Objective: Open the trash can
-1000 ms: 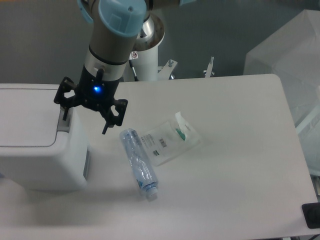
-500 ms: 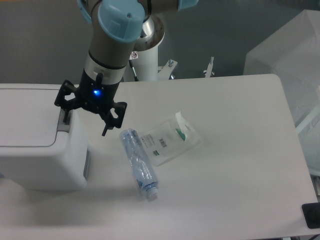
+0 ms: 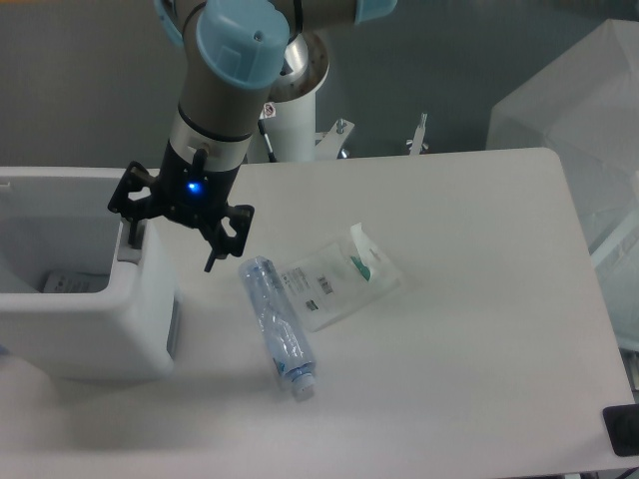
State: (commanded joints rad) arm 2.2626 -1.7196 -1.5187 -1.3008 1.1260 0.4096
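The trash can (image 3: 85, 319) stood at the table's (image 3: 479, 379) left edge with its interior exposed and some item lying inside; the lid was not visible, so opening looked essentially done. The pincer (image 3: 172, 232) hung spread wide, holding nothing, one finger over the grey tab (image 3: 130, 246). Only withdrawing the arm appeared left.

Table (image 3: 479, 329): trash can (image 3: 110, 329), bottle (image 3: 278, 324), packet (image 3: 339, 279).
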